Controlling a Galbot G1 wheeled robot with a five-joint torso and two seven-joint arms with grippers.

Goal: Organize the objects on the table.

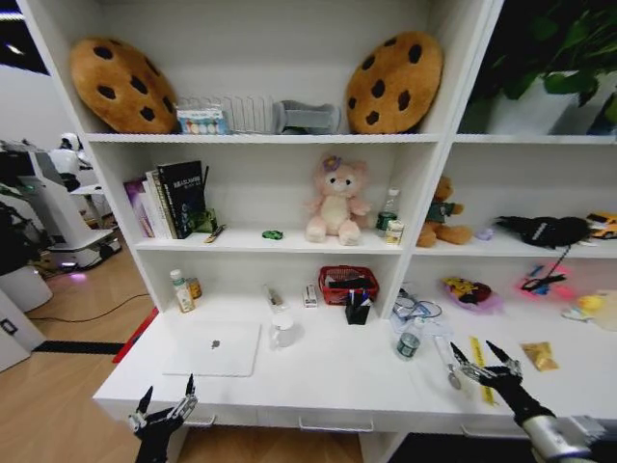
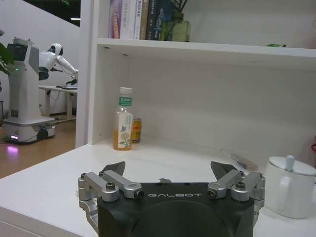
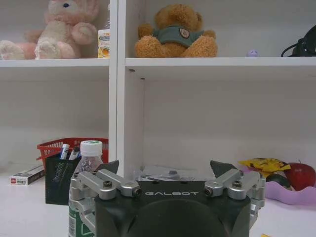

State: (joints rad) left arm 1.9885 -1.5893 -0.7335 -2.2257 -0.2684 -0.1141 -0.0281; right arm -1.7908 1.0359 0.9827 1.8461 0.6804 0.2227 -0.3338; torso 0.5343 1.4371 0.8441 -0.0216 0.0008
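Left gripper (image 1: pixel 166 405): hovering at the bench (image 1: pixel 328 381) front edge, jaws spread, gripping nothing.
Right gripper (image 1: pixel 485 364): hanging over bench, likewise empty-handed.
Laptop (image 1: pixel 214 348): lying closed, untouched.

My white table (image 1: pixel 318 381), on it a laptop (image 1: pixel 214 348), mug (image 1: pixel 282 331), pen cup (image 1: pixel 358 308), red basket (image 1: pixel 348 284), bottle (image 1: pixel 409 340), spoon (image 1: pixel 451 370)

Head camera looks down from above the counter (image 1: pixel 318 371) at the shelves; both wrist cameras sit low over it, facing the shelves.
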